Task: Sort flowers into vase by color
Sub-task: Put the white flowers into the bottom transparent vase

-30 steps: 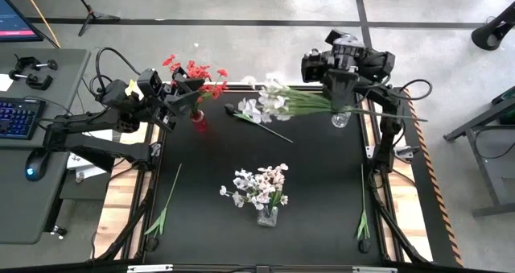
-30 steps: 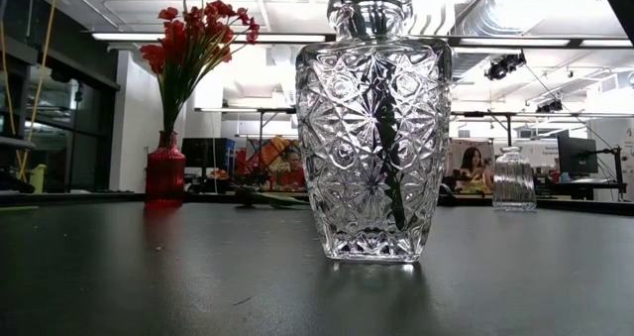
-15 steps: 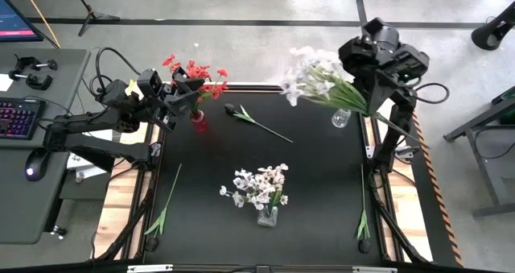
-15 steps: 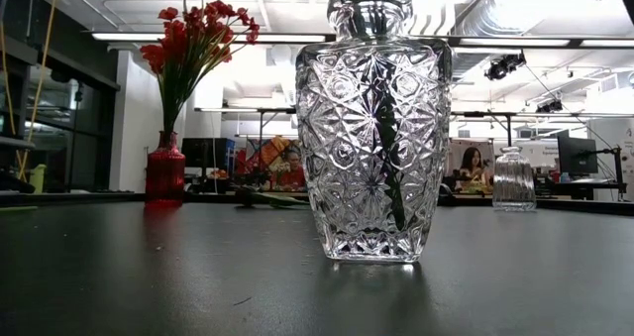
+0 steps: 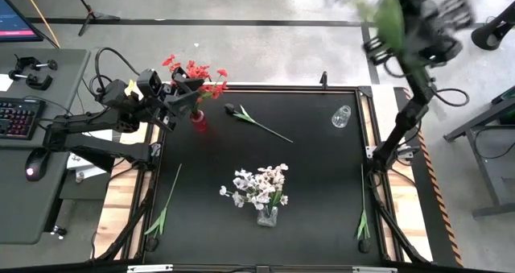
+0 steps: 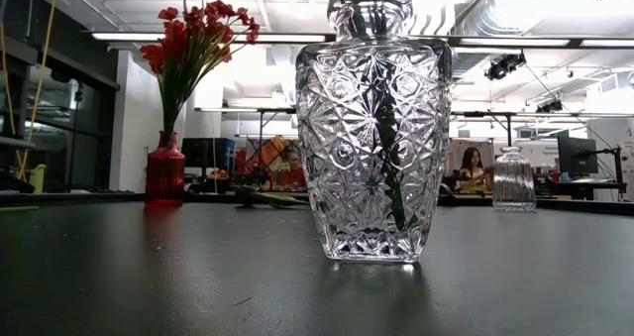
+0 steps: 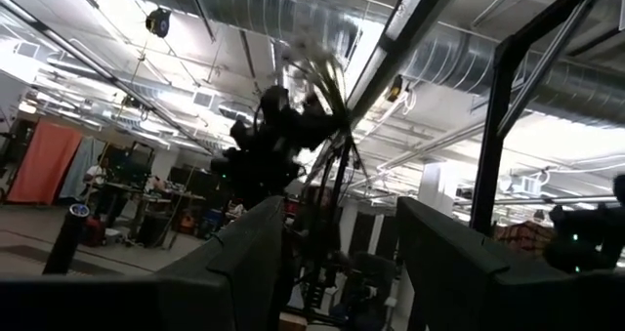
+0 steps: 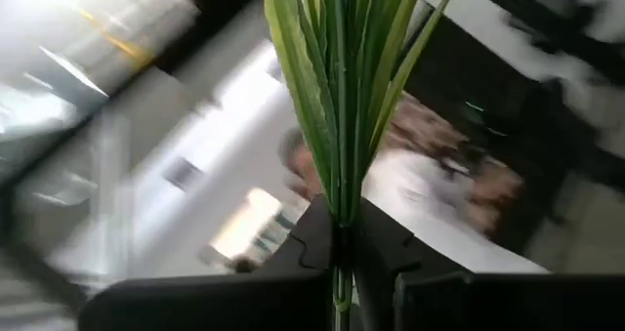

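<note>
3 vases stand on the black table (image 5: 322, 184). The red vase (image 5: 198, 121) at the far left corner holds red-blossomed flowers (image 5: 195, 72) and sits close beside the left gripper (image 5: 187, 96), whose fingers stand parted with nothing between them; in the left wrist view its 2 dark fingers (image 7: 244, 263) frame only the room beyond. The cut-glass vase (image 6: 373, 128) near the front centre holds white-blossomed flowers (image 5: 259, 186), well apart from both grippers; green stems show through its wall in the low view. The small clear vase (image 5: 341, 116) at the far right holds nothing visible and sits below and inward of the right gripper (image 5: 394, 27), well apart from it. The right gripper is raised high beyond the far right corner of the table, jaws closed tight on a bunch of green stems (image 8: 337, 97); the right wrist view shows stems and long leaves pinched between the fingers (image 8: 312, 243) and fanning away from them. The bunch's blossoms are too blurred in the high view to tell their colour. 1 dark-headed flower (image 5: 256, 121) lies flat on the table between the red vase and the small clear vase, closer to the left gripper. 2 loose green stems lie at the table edges: 1 on the left side (image 5: 165, 204), 1 on the right side (image 5: 363, 217), each well apart from either gripper.
</note>
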`<act>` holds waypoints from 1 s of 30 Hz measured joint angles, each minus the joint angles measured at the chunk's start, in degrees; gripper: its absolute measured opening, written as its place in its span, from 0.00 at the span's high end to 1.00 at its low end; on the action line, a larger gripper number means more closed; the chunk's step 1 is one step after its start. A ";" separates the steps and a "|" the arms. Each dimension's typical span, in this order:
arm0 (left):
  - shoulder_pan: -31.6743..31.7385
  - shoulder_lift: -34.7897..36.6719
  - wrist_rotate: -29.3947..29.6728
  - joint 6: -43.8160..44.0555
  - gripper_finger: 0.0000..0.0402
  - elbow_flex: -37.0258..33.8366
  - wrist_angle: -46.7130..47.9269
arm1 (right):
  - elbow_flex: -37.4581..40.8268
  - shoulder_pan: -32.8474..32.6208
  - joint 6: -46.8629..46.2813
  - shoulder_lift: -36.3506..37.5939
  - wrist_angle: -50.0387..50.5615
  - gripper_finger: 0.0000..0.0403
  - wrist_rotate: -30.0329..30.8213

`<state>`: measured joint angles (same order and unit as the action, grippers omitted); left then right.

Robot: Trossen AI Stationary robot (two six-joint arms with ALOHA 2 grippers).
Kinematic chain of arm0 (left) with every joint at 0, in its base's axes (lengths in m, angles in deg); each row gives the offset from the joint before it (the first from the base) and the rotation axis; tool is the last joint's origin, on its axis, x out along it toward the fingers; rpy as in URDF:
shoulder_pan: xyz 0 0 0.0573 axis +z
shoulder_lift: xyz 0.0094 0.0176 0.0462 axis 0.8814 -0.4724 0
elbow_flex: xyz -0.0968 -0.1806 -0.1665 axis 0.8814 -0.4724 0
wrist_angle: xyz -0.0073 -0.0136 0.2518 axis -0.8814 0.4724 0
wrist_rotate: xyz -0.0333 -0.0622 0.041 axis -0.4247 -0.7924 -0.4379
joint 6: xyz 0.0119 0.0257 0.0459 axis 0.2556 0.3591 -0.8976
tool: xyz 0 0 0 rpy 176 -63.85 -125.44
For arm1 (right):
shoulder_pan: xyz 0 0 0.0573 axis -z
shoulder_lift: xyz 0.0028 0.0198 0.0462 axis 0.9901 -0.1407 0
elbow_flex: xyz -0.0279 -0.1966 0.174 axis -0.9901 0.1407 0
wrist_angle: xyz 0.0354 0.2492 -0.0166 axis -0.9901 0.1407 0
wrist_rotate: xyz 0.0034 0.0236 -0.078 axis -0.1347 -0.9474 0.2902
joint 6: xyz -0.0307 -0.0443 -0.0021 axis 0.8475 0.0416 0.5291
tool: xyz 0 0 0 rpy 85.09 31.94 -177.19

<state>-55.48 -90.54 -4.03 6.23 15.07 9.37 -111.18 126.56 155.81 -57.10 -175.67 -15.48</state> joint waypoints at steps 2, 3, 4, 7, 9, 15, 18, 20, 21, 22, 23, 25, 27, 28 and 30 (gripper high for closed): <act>0.02 0.12 0.00 -0.63 0.53 0.00 -0.03 | -0.07 2.20 -0.02 0.92 4.84 0.99 4.95; 0.02 0.14 0.00 -0.84 0.53 0.00 -0.08 | -0.11 2.65 -0.06 1.35 8.20 0.98 6.11; 0.04 0.16 0.00 -0.85 0.53 0.00 -0.10 | -0.23 2.77 -0.07 1.66 12.26 0.98 6.70; 0.04 0.12 0.00 -0.85 0.53 0.00 -0.03 | -0.10 2.50 -0.30 2.87 25.00 0.97 6.80; 0.04 0.14 0.00 -0.85 0.53 0.00 -0.06 | -0.05 1.54 -0.47 3.90 31.19 0.97 6.96; 0.05 0.14 -0.01 -0.54 0.53 0.00 -0.06 | -0.21 -0.72 -0.50 5.30 13.63 0.97 9.97; 0.09 0.14 0.00 -0.52 0.53 0.00 -0.37 | -0.09 -0.79 -0.70 6.35 8.86 0.97 5.23; 0.09 0.14 0.00 -0.25 0.53 0.00 -0.62 | -0.07 -0.67 -0.81 7.37 6.53 0.97 0.97; 0.09 0.14 0.00 0.49 0.53 0.00 -0.89 | -0.14 -0.27 -0.89 7.79 4.16 0.97 -0.77; 0.09 0.14 0.00 1.24 0.53 0.00 -1.31 | -0.18 0.35 -0.89 8.03 1.12 0.97 -1.83; 0.09 0.14 0.00 2.07 0.53 0.00 -1.72 | -0.18 1.07 -0.90 8.19 -2.35 0.97 -3.17; 0.07 0.14 0.00 3.21 0.53 0.00 -2.62 | -0.20 1.74 -1.02 8.76 -3.30 0.97 -7.27; 0.07 0.14 0.00 4.13 0.53 0.00 -3.14 | -0.08 1.73 -1.28 8.96 -3.28 0.97 -10.07; 0.07 0.14 0.00 4.16 0.53 0.00 -3.12 | -0.09 1.42 -1.37 8.93 -3.29 0.97 -12.21; 0.07 0.14 0.00 4.16 0.53 0.00 -3.07 | 0.13 0.67 -2.35 9.14 -3.31 0.97 -16.87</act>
<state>-55.42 -90.40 -4.03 10.38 15.07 6.30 -111.04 127.23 153.46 -47.96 -178.98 -32.36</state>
